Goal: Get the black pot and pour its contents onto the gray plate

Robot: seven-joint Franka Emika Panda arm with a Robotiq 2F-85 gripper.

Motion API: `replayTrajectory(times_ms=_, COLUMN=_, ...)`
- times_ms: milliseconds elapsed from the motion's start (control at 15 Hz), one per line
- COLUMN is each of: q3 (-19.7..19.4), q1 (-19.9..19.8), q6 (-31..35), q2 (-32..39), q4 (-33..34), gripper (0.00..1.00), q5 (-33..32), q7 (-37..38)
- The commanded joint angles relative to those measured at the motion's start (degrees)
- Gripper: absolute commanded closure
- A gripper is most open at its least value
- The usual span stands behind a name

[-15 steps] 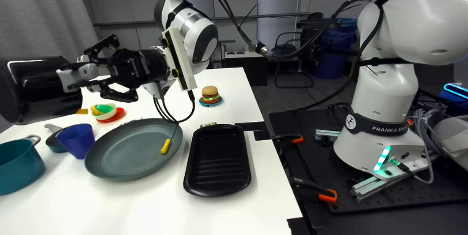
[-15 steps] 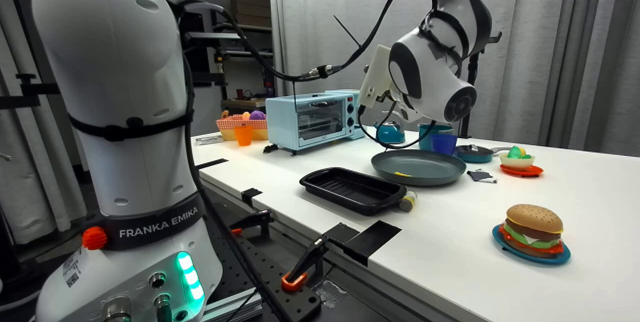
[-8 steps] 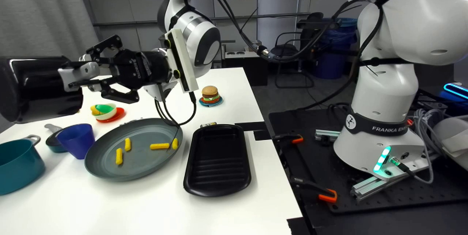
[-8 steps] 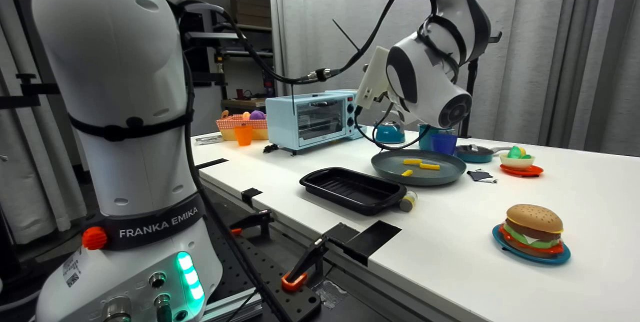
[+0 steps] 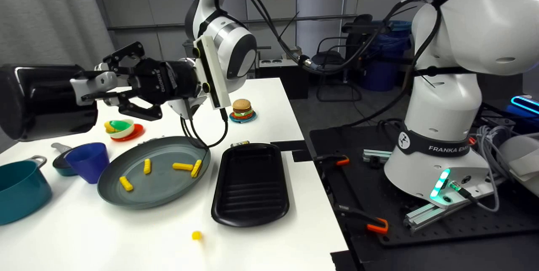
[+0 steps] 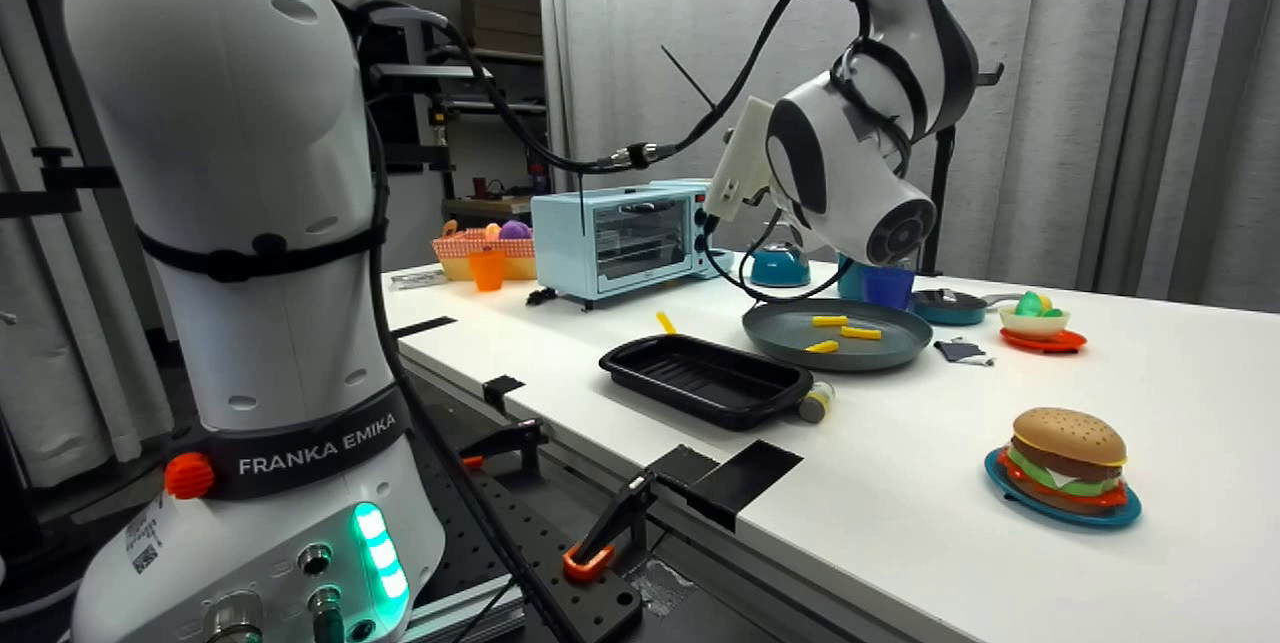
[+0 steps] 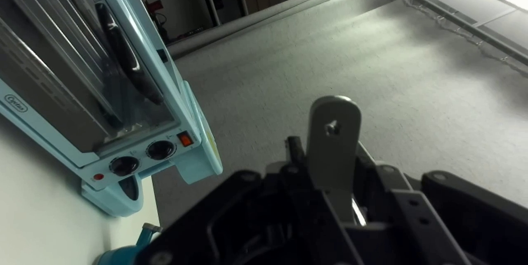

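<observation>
Find the black pot [image 5: 52, 100] held up on its side, with long axis about level, outward from the pincer [image 5: 94, 87] and clamped in it by the handle [image 7: 334, 133]. Count 4 yellow pieces [image 5: 147, 166] on the gray plate [image 5: 166, 184] and 1 stray piece [image 5: 196, 235] clear of it, on or above the worktop [image 5: 105, 237]. Probably calls for righting next. Cannot make out mouth or anything left inside, nor, in an exterior view, any pot behind the arm [image 6: 850, 168].

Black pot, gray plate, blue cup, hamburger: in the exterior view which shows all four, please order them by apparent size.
1. Black pot and gray plate: too alike to rank; the pot seems nearer the camera and reaches the picture's edge.
2. Blue cup
3. Hamburger
</observation>
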Motion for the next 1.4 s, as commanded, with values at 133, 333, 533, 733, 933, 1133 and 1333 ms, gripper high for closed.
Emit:
replayTrajectory(times_ms=133, q3=-0.4, q1=0.1, q6=-3.4, q2=0.7, q4=-0.7, gripper=0.93, q5=2.4, q7=-1.7)
replayTrajectory(times_ms=333, q3=-0.5, q1=0.2, q6=-3.2, q2=0.7, q4=-0.8, gripper=0.93, q5=2.5, q7=-1.9)
replayTrajectory(times_ms=533, q3=-0.5, q1=0.2, q6=-3.1, q2=0.6, q4=-0.7, gripper=0.93, q5=2.3, q7=-2.2)
replayTrajectory(times_ms=733, q3=-0.8, q1=0.7, q6=-1.5, q2=0.0, q4=-0.8, gripper=0.93, q5=1.6, q7=-2.5)
replayTrajectory(times_ms=933, q3=-1.0, q1=1.3, q6=0.4, q2=-0.9, q4=-1.0, gripper=0.93, q5=0.8, q7=-2.7)
replayTrajectory(times_ms=1133, q3=-1.4, q1=2.0, q6=2.9, q2=-2.0, q4=-1.4, gripper=0.93, q5=-0.5, q7=-3.2)
replayTrajectory(times_ms=1333, q3=-1.5, q1=2.9, q6=7.4, q2=-3.3, q4=-1.5, gripper=0.93, q5=-2.2, q7=-2.8)
